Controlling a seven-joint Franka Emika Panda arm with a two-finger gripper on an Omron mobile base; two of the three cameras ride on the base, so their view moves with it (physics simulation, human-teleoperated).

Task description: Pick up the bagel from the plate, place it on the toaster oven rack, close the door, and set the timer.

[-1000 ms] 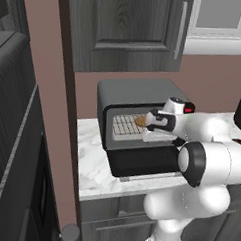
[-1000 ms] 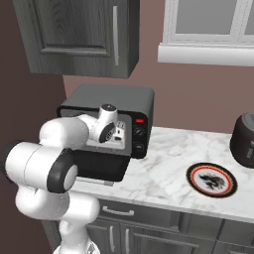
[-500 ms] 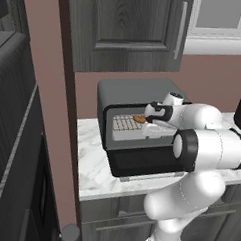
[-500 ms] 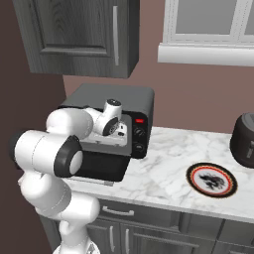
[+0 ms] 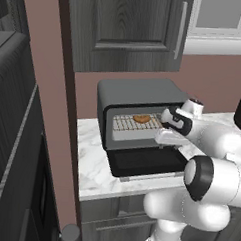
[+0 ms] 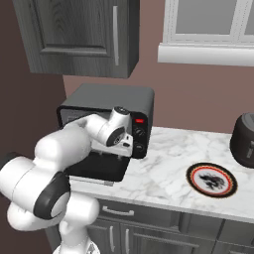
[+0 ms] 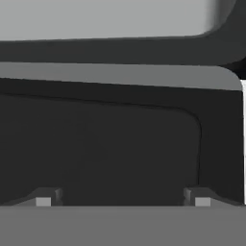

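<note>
The golden-brown bagel [image 5: 140, 118] lies on the toaster oven rack [image 5: 125, 124] inside the open cavity. The black door [image 5: 145, 162] hangs down flat in front, also seen as the door [image 6: 101, 168] from the other side. My gripper [image 5: 163, 137] hovers at the right of the oven's mouth, just above the door, open with nothing in it and apart from the bagel. In the hand view the gripper [image 7: 122, 199] looks at the dark door panel, fingertips [image 7: 43, 200] wide apart. The plate [image 6: 191, 174] sits bare on the counter to the right.
The dark grey toaster oven [image 6: 109, 98] has a red display and knobs [image 6: 138, 133] on its right face. A dark round pot [image 6: 245, 140] stands at the counter's far right. Upper cabinets [image 5: 127, 27] hang above the oven. A brown wall panel [image 5: 48, 98] borders the left.
The gripper has drawn back out of the cavity and dropped toward the door, still open. The bagel stays where it lay on the rack.
</note>
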